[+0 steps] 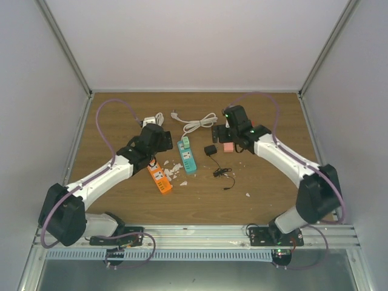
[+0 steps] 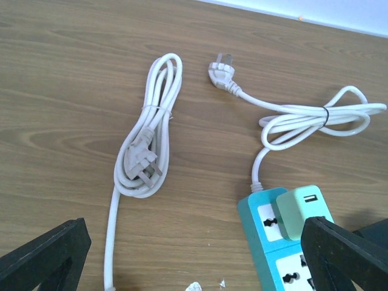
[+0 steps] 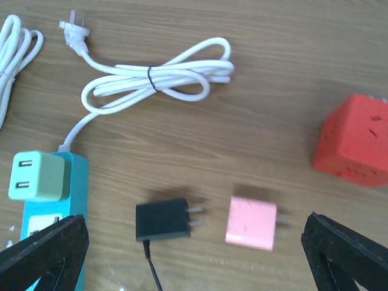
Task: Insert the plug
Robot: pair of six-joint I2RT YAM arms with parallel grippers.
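The plug (image 3: 162, 219) lies flat on the worktop (image 1: 194, 209), gripped by nothing. Its two prongs point toward the pink adapter (image 3: 251, 222) just beside it, and its thin black wire (image 3: 151, 273) trails off the other end. On its other side, near but not touching, lies the teal power strip (image 3: 57, 200), with a green USB adapter (image 3: 36, 176) already seated in its end socket. The strip's white cord (image 3: 157, 79) is bundled beyond it. A red cube (image 3: 354, 140) sits well apart from the plug.

The right arm's jaws are released and spread wide, hanging over the plug and the pink adapter. The left arm's jaws are equally spread and grasp nothing; they hang to the left of the teal strip's green-adapter end.

I judge the task to be at the reach-and-grasp step, with no insertion begun. The next move calls for the right jaws to come down on the black body alone, clear of the pink adapter, leaving the prongs free. The prongs now face away from the strip, so the plug must be turned and tipped over a free socket, its wire kept from snagging.
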